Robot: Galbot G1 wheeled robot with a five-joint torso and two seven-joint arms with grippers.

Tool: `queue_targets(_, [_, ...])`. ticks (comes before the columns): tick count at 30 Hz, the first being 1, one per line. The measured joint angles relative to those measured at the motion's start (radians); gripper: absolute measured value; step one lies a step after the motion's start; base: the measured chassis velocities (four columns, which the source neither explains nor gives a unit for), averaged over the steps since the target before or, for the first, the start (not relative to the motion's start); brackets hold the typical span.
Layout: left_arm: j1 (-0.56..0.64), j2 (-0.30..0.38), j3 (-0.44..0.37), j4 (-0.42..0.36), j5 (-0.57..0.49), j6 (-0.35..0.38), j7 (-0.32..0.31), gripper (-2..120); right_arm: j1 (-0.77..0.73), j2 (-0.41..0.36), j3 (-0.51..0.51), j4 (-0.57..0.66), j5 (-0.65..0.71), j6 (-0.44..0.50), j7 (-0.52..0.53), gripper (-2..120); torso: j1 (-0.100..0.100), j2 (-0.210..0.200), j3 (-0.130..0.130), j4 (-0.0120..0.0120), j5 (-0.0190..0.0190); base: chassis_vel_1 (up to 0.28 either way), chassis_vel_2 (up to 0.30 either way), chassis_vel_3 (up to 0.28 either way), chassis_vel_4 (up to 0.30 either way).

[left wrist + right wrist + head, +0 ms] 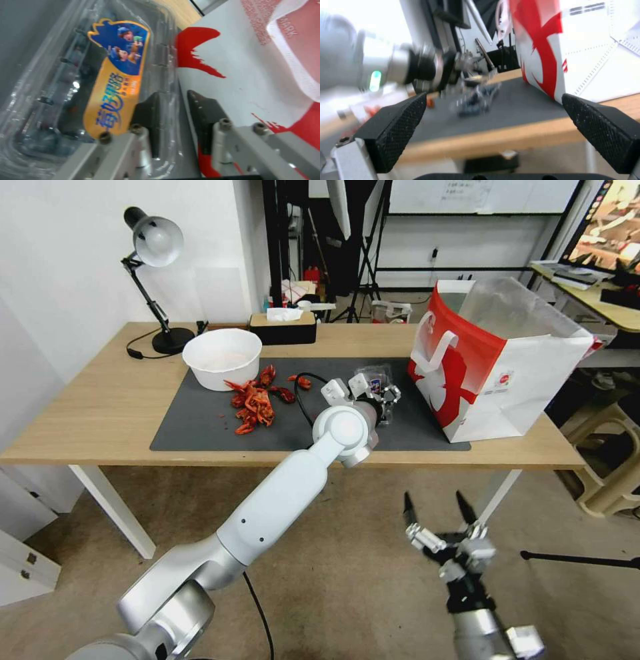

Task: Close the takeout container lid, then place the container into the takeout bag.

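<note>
While the right gripper (435, 505) is hanging open at lower right, the container (83, 100) edge is being pinched by the left gripper (173, 105) mid-frame.

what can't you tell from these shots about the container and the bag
- Container: in the head view the left gripper and wrist cover most of it, so whether the lid is latched is unclear.
- Berries: blurred behind plastic in the left wrist view.
- Bag interior: hidden by the liner.
- Right wrist view: the container is motion-blurred.

Takeout container (375, 380) on mat (200, 427), left of takeout bag (493, 360).
</note>
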Motion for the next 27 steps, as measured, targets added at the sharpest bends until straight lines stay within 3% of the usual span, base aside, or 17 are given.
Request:
queue_targets(2, [0.001,0.005,0.001,0.001,0.003,0.000,0.000,11,0.035,-0.029,0.029,0.056,0.197,-0.088,-0.001,100,0.000,0.000,0.000,-0.0001,-0.0001,0.000,0.000,0.000,0.000])
queue_targets(3, [0.001,0.005,0.001,0.001,0.003,0.000,0.000,11,0.035,-0.029,0.029,0.056,0.197,-0.088,-0.001,100,0.000,0.000,0.000,-0.0001,-0.0001,0.000,0.000,0.000,0.000])
queue_targets(5, [0.001,0.011,0.003,0.002,0.004,0.001,0.000,0,0.094,-0.057,0.050,0.114,0.425,-0.176,0.029,100,0.000,0.000,0.000,-0.0001,-0.0002,0.000,0.000,0.000,0.000])
queue_targets(6, [0.001,0.011,0.003,0.002,0.004,0.001,0.000,0,0.094,-0.057,0.050,0.114,0.425,-0.176,0.029,100,0.000,0.000,0.000,-0.0001,-0.0002,0.000,0.000,0.000,0.000])
queue_targets(8, [0.001,0.015,0.007,0.002,0.007,0.004,0.000,0,0.160,-0.074,0.058,0.145,0.596,-0.241,0.076,100,0.000,0.000,0.000,0.0001,-0.0001,0.000,0.000,0.000,0.000])
queue_targets(9, [0.001,0.015,0.007,0.002,0.007,0.004,0.000,0,0.160,-0.074,0.058,0.145,0.596,-0.241,0.076,100,0.000,0.000,0.000,0.0001,-0.0001,0.000,0.000,0.000,0.000])
queue_targets(14, [0.006,0.018,0.008,0.007,0.012,0.005,0.001,0,0.298,-0.090,0.048,0.163,0.869,-0.348,0.190,100,0.000,0.000,0.000,0.0001,-0.0001,0.000,0.000,0.000,0.000])
queue_targets(21, [0.010,0.029,0.006,0.002,0.012,0.003,0.002,0,0.412,-0.114,0.024,0.108,0.994,-0.442,0.287,100,0.000,0.000,0.000,0.0000,-0.0001,0.000,0.000,0.000,0.000])
queue_targets(27, [0.015,0.037,0.002,-0.002,0.011,0.002,0.002,0,0.463,-0.125,0.009,0.071,1.006,-0.511,0.362,100,0.000,0.000,0.000,0.0000,-0.0001,0.000,0.000,0.000,0.000])
